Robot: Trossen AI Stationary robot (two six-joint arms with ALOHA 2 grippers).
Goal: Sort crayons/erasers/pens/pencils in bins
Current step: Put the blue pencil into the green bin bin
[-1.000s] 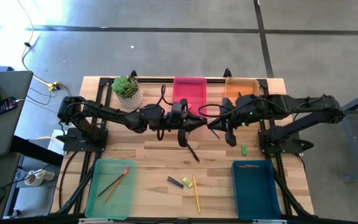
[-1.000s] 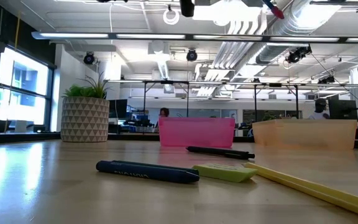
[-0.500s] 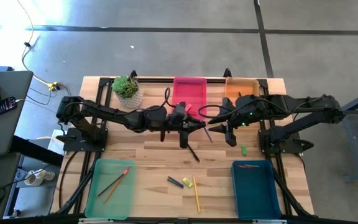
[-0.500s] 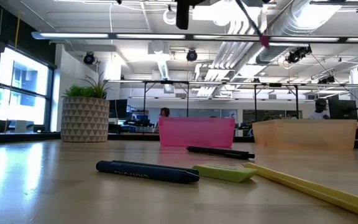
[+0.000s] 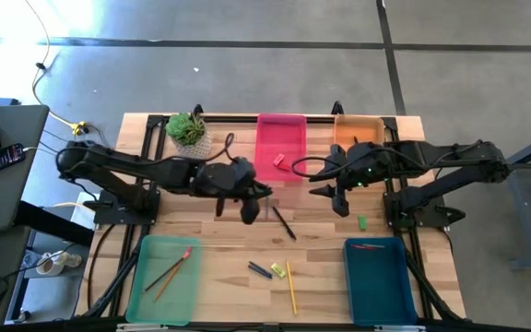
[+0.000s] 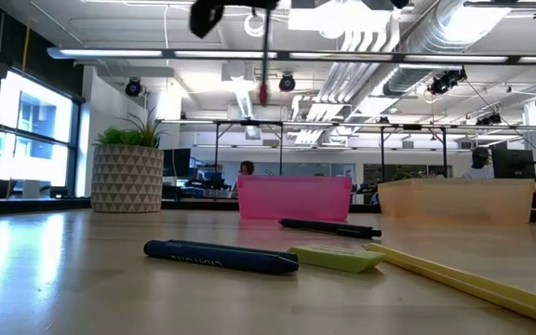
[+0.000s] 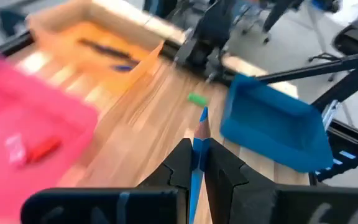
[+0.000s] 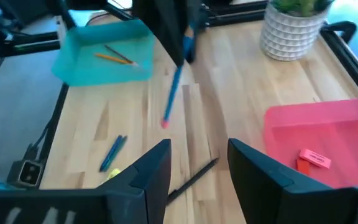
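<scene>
Left pincer [image 5: 247, 210] withdrew with blue pencil [image 7: 199, 134] — black pen [image 5: 284, 222] beside.

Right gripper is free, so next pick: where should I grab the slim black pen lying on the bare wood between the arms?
Take the slim black pen at mid-shaft, from straight above, with the fingers turned across its diagonal line. It lies flat with nothing touching it, so both sides are free for the open right gripper.

A light wooden surface [image 5: 219, 231] stands on a grey concrete floor [image 5: 247, 69] crossed by dark lines. Beyond it, an open office shows ceiling ducts [image 6: 380, 37], strip lights [image 6: 156, 54] and a window [image 6: 26, 130]; a potted plant [image 6: 127, 167] stands on the wood.
</scene>
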